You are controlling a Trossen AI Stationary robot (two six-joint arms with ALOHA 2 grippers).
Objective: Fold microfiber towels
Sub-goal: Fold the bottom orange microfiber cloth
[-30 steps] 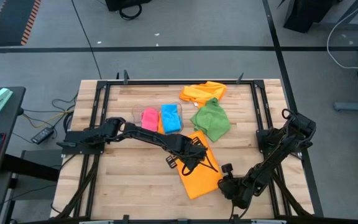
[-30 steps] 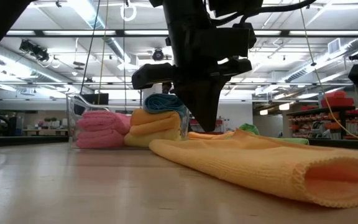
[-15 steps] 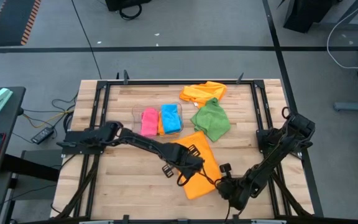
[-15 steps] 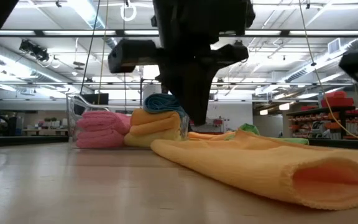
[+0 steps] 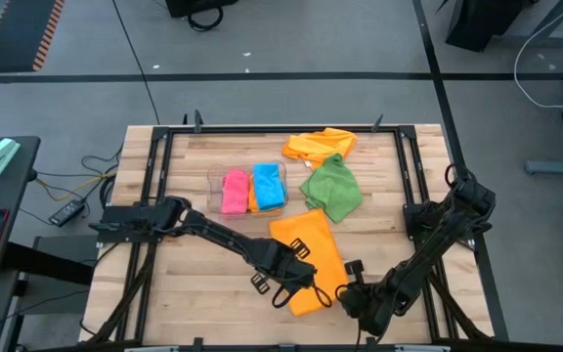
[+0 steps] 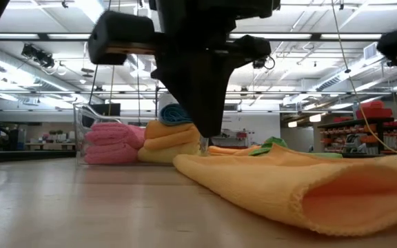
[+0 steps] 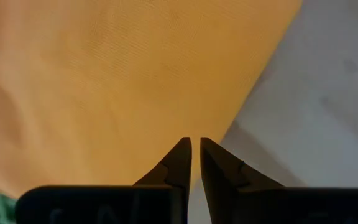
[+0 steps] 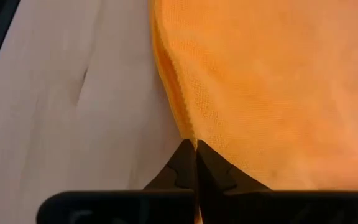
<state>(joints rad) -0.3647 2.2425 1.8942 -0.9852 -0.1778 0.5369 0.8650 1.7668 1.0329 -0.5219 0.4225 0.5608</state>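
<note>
Wooden slat table (image 5: 203,284) inside a black frame, grey floor around it. Orange towel (image 5: 307,258) lies near the front centre of the table, folded over into a long strip, angled; in the low view (image 6: 302,186) its near end shows a doubled layer with an open rounded fold. Surface fine-knit, soft, no print.

Left tool (image 5: 283,285) sits at the towel's left front edge, fingers nearly pressed together with a thin gap, tips at the cloth's border over bare table (image 7: 195,144). Cannot tell whether any cloth is caught there. Right tool (image 5: 343,290) at the towel's front right corner, fingers pressed together pinching the towel's edge (image 8: 195,147).

Clear bin (image 5: 213,178) behind, holding folded pink towel (image 5: 234,191) and blue towel (image 5: 268,185). Green towel (image 5: 331,189) crumpled just behind the strip; second orange towel (image 5: 319,145) bunched at the back edge.
</note>
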